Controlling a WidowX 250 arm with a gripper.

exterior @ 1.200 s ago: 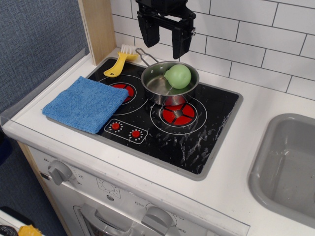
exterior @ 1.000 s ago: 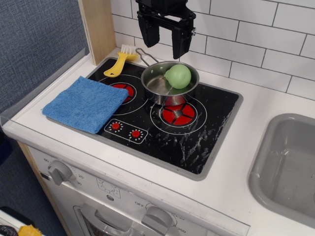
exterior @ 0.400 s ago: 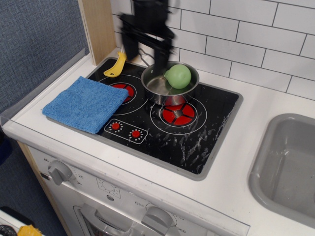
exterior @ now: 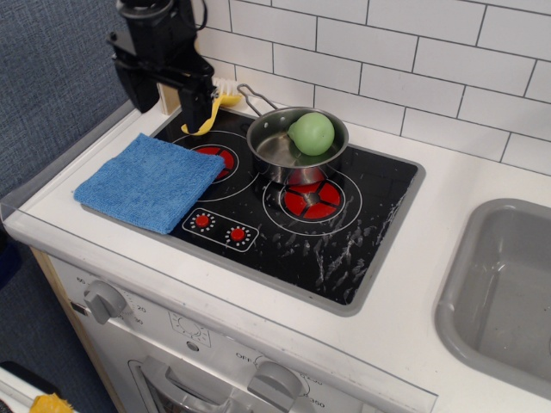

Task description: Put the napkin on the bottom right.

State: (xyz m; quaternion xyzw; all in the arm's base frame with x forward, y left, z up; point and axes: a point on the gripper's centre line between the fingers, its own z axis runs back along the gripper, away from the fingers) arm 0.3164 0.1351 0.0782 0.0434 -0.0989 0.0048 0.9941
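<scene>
The napkin [exterior: 150,181], a square bright-blue terry cloth, lies flat on the left edge of the black stovetop [exterior: 344,249], partly covering the left burner. My gripper [exterior: 164,96] hangs open and empty above the stove's back left corner, up and behind the napkin, not touching it. Its two black fingers [exterior: 196,101] point down, with one in front of the yellow brush.
A small steel pan [exterior: 293,146] with a green ball [exterior: 311,133] sits over the back middle of the stove. A yellow brush [exterior: 211,107] lies at the back left. A red burner [exterior: 312,200] is in front of the pan. A grey sink [exterior: 508,292] is at the right.
My gripper has moved left from above the pan to above the stove's back left corner. The napkin, pan and ball have not moved.
</scene>
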